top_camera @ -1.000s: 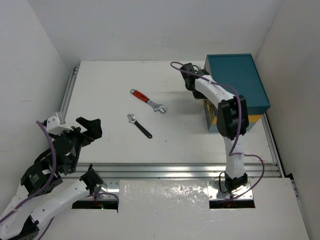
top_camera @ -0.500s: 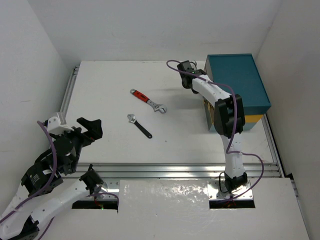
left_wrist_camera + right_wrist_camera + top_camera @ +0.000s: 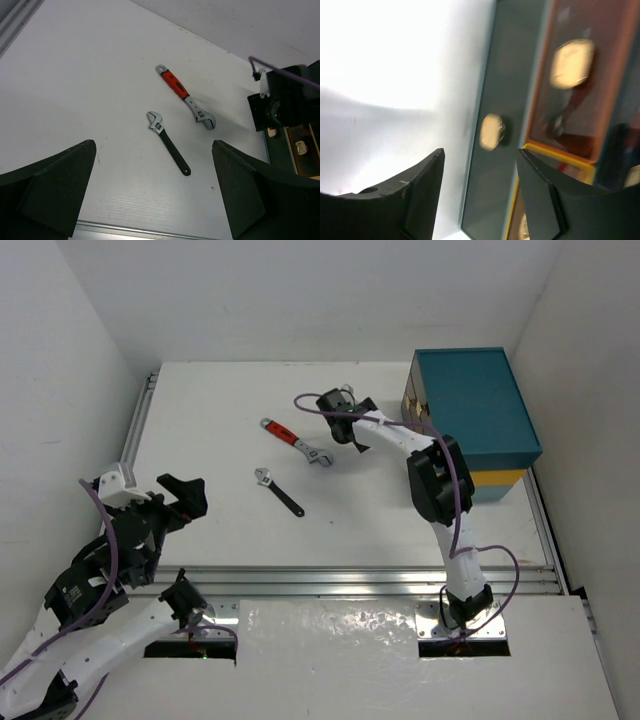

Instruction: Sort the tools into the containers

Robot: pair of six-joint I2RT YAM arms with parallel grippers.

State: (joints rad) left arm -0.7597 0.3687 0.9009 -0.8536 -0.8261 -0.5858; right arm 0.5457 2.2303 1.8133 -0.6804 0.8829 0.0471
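A red-handled adjustable wrench (image 3: 293, 441) and a smaller black-handled wrench (image 3: 279, 491) lie on the white table. Both also show in the left wrist view, the red one (image 3: 184, 95) beyond the black one (image 3: 169, 143). The teal box (image 3: 470, 405) with pale wooden knobs and a yellow lower band stands at the right. My right gripper (image 3: 352, 428) is open and empty, between the red wrench's head and the box. In its blurred wrist view the box front (image 3: 500, 165) with a pale wooden knob shows between the open fingers (image 3: 420, 195). My left gripper (image 3: 185, 495) is open and empty at the near left.
An aluminium rail (image 3: 350, 580) runs along the table's near edge and another (image 3: 135, 430) along the left edge. White walls close in the table on three sides. My right arm's purple cable (image 3: 310, 400) loops above the wrenches.
My right gripper has swung left, away from the box front, to a spot beside the red wrench's head. The left arm and both wrenches have hardly moved.
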